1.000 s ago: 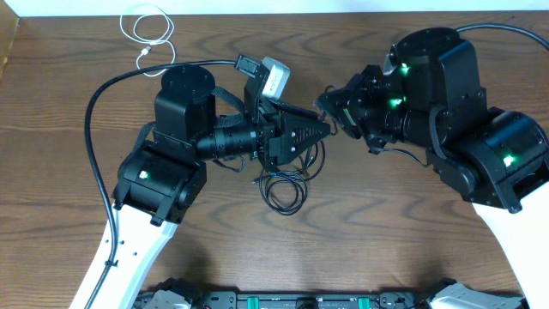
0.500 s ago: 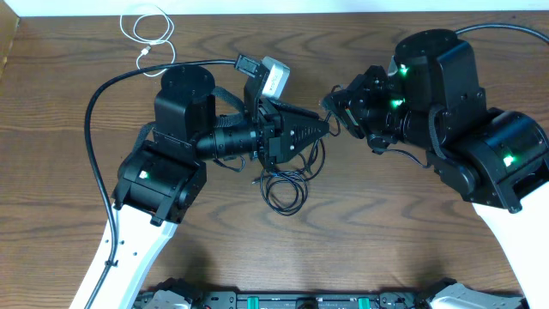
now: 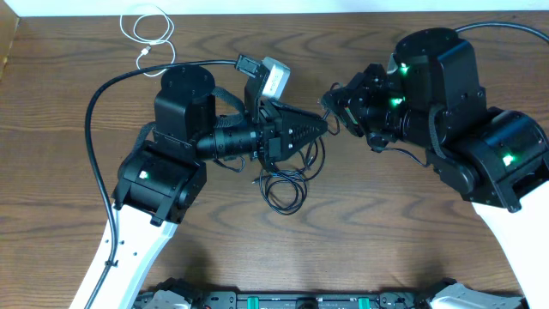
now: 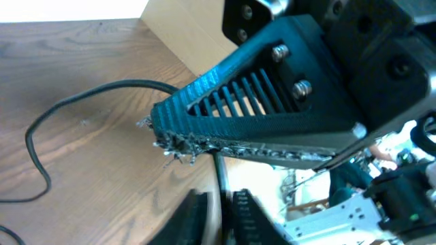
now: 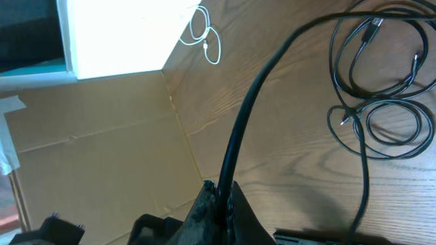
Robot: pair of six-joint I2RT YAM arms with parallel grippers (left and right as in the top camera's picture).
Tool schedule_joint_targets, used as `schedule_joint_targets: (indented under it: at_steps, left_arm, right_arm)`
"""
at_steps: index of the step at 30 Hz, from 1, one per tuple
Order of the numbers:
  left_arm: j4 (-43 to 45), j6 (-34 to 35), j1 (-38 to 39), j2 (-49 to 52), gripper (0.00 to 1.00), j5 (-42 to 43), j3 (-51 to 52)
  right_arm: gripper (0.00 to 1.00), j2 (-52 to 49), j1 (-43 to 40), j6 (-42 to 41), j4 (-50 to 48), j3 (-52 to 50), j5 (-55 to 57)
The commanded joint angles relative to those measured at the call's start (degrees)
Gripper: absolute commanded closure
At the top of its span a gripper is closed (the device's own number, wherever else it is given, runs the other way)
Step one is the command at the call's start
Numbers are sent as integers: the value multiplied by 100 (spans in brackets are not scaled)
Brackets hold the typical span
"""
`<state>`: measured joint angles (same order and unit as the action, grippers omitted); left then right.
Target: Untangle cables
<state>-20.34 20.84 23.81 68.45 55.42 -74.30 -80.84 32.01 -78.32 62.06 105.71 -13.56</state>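
While your right gripper pinches a black cable and your left gripper, just beside it, is still closing, the black tangle lies under the left wrist; pulling apart hard may cinch its loops into knots; the white cable lies well behind the left arm.

Matt wood-grain table, smooth rubbery cables, ribbed plastic left gripper.

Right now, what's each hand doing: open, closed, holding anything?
Left hand: nearly closed, still closing; a thin cable reaches its tip, grip cannot be told.
Right hand: closed on a black cable.
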Motion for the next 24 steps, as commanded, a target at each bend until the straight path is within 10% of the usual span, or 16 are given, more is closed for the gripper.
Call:
schedule_joint_targets:
  at_steps: [1,7,15,24]
  left_arm:
    - [31,-57,15,-9,92,52,-57]
    - [33,-42,15,-9,92,66,-57]
    - [1021,1182,-7,-55,92,46,-59]
    - [1574,1727,-131,-481,92,-868,-74]
  right_arm:
    - [98,-28,35,83,4,35,-55]
    - [95,-28,35,146,4,35,-55]
    - [5,15,-9,1888,-201,35,-50]
    - [1,745,-1130,3602,-70,35,-28]
